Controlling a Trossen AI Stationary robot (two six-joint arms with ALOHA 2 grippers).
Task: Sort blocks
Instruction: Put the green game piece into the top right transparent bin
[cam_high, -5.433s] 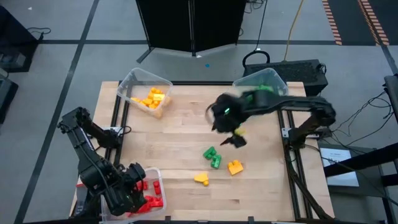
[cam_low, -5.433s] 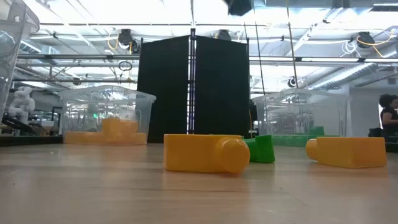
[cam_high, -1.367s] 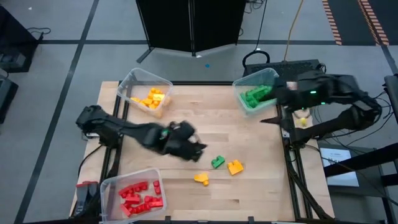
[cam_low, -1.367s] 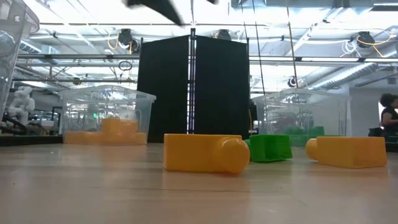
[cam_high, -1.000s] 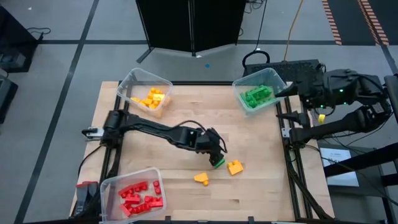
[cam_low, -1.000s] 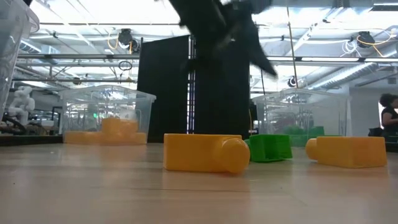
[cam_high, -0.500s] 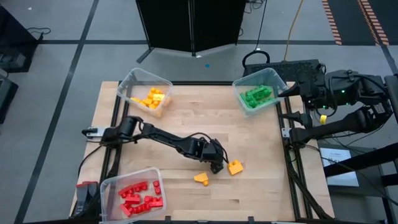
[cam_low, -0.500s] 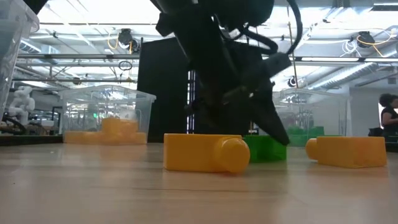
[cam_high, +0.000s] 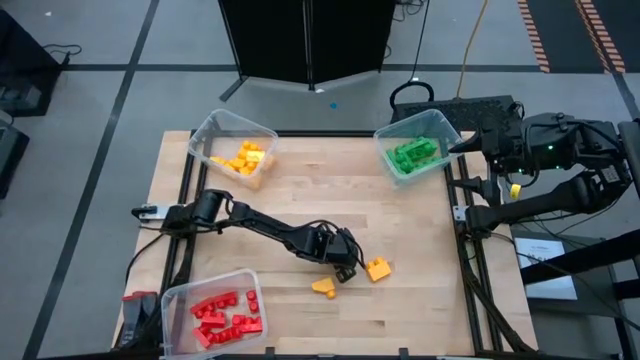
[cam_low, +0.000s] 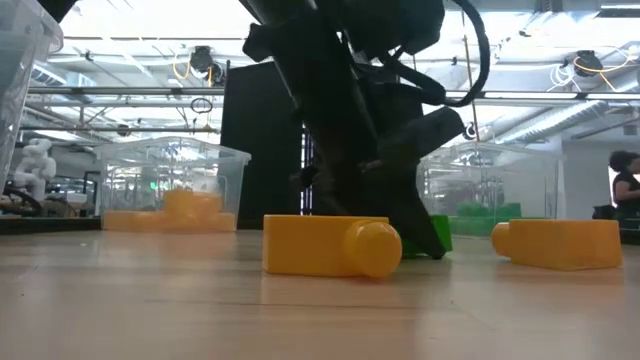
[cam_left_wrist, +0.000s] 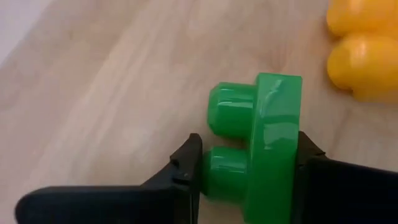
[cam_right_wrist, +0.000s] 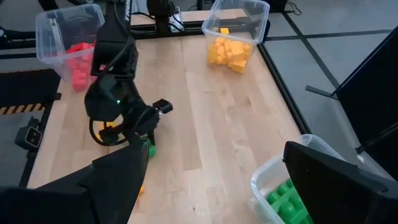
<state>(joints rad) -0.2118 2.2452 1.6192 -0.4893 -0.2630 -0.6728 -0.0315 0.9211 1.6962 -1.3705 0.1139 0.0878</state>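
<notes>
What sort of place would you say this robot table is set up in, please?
Probably a robotics lab or workshop: a bare concrete floor with marked lines, overhead lights and cable runs, and a wooden worktable on a metal frame.

Three bins (cam_high: 232, 130) near table (cam_high: 300, 200) corners: back-left, back-right, front-left. Loose blocks (cam_high: 377, 269) toward front edge, mid-table.
</notes>
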